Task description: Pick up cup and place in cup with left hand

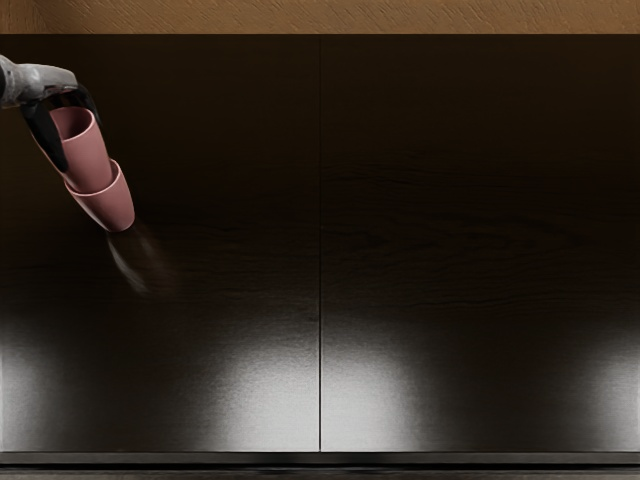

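The left hand [58, 92], grey at the wrist with black fingers, came in at the upper left of the head view. Its fingers were partly curled, bent to the width of a cup, and seemed to have hold of the upper pink, smooth, tapered cup [88, 155] near its rim, one finger lying down its near side. That cup's lower end sat inside the second pink, tapered cup [113, 208], whose rim ringed it. Beneath was the dark wood-grained surface [240, 250]. Both cups leaned in the view, though the slanted camera could have caused this; whether the lower base touched the surface could not be told.

The placing looked all but finished, with the release left to do. The likeliest trouble was the finger along the wall: if it dragged as the hand opened, it could pull the upper cup askew or tip the pair. If the cups were wedged, lifting before the grasp was fully loose could raise both together. If the base was not flat, letting go could topple them.

Counted, there were one hand, two cups, one nested in the other, and one surface, with one thin seam running down it.
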